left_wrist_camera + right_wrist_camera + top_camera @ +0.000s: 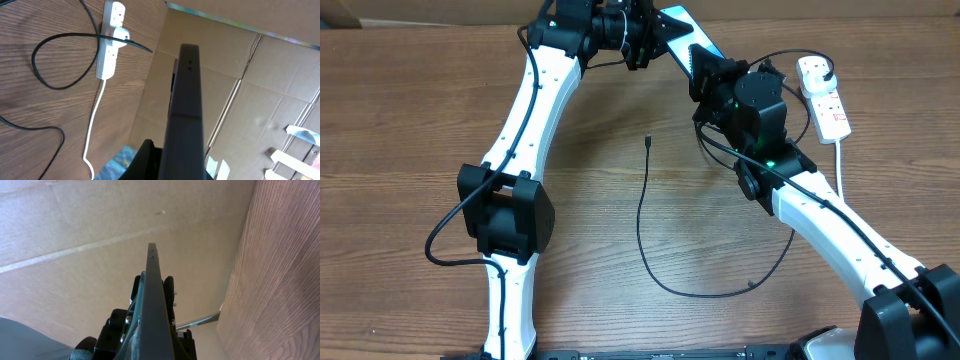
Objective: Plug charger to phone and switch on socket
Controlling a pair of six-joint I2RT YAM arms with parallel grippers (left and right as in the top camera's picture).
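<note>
Edge-on and close to both wrist cameras is the phone, a thin dark slab raised off the tabletop at 12 o'clock in the overhead view, its blue screen tilted. The right fingers press on either face of it, narrow and clamped. The left fingers show only at the base of the slab, and they look closed on it too, so both arms hold one phone.

The charger lies loose in a long curve across the middle of the tabletop. Its connector rests bare near the centre, at about 6 o'clock from the phone and well apart from it. The socket sits at 2 o'clock, with the cable running up to its far end.

My judgement is that the step in hand is passing or steadying the phone. To do it well, one arm should keep a firm grip with the port end left clear and pointed at the free hand's side. The other should let go only once the phone is steady, then go down for the connector, grasping it close behind the tip.
</note>
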